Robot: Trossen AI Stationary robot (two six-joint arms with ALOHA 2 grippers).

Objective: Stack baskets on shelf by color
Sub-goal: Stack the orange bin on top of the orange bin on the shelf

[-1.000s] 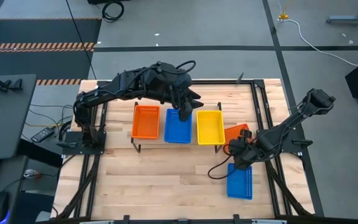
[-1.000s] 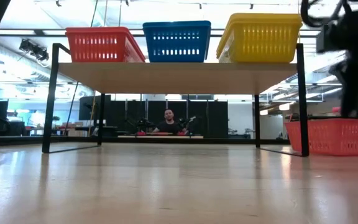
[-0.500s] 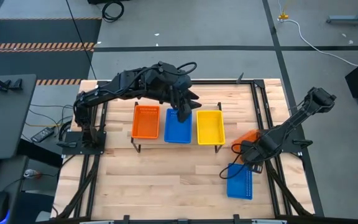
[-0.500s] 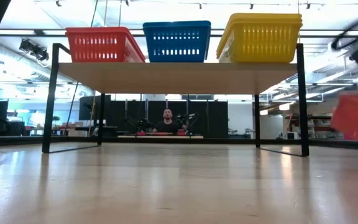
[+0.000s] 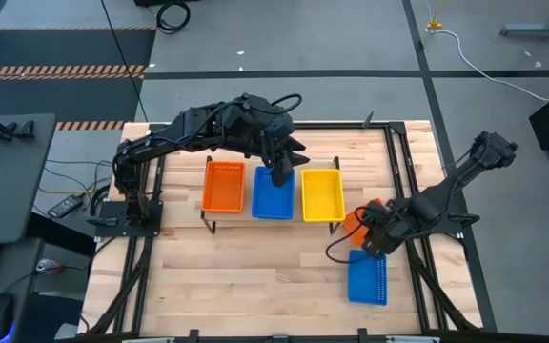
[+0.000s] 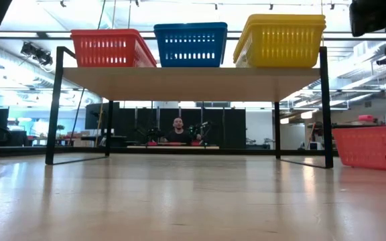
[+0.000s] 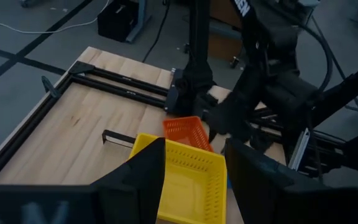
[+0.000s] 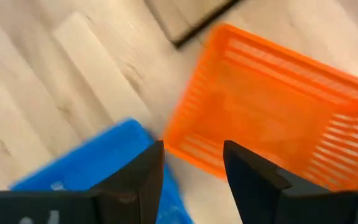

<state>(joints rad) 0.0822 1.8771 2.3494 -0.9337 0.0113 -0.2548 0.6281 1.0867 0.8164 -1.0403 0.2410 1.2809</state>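
Sorting step: right pincer [image 8: 188,168], fingers parted and released, hovers over the loose orange basket [image 8: 278,106] beside the shelf [image 5: 273,221]; next, close on its rim.

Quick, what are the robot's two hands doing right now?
Left end effector: open, empty, over the blue basket.
Right end effector: open, empty, above the orange basket.

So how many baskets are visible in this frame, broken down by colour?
Orange: 2, one on the shelf at, one on the table at.
Blue: 2, one on the shelf, one on the table.
Yellow: 1 showing from above on the shelf; it may be a nested stack.
Total: 5 visible.
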